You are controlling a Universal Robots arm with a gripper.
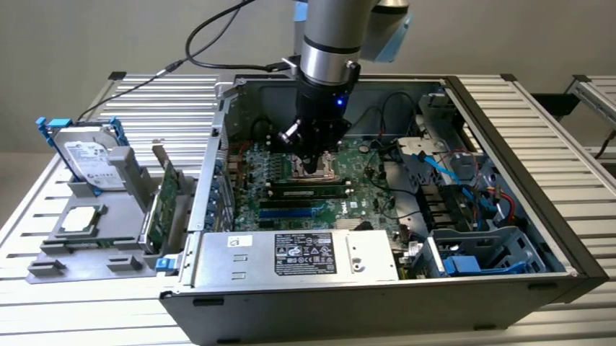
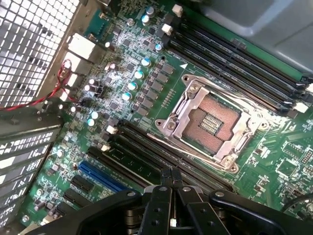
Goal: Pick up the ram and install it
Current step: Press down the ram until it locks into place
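The ram [image 1: 310, 191], a long narrow green stick with dark chips, stands in a black memory slot on the motherboard [image 1: 288, 209], just in front of the open CPU socket [image 1: 318, 169]. My gripper [image 1: 313, 160] hangs inside the open computer case, directly over the socket and a little above the ram. In the wrist view the black fingertips [image 2: 170, 177] are pressed together with nothing between them, hovering over the row of black memory slots [image 2: 146, 149] beside the socket [image 2: 208, 122]. From there I cannot tell whether they touch the stick.
A grey holder [image 1: 58, 263] at the exterior view's left carries a silver hard drive with blue rails [image 1: 91, 155], a wide green expansion card [image 1: 166, 198] and a small chip [image 1: 82, 216]. The power supply [image 1: 298, 256], drive cage [image 1: 481, 256] and cables [image 1: 443, 169] crowd the case.
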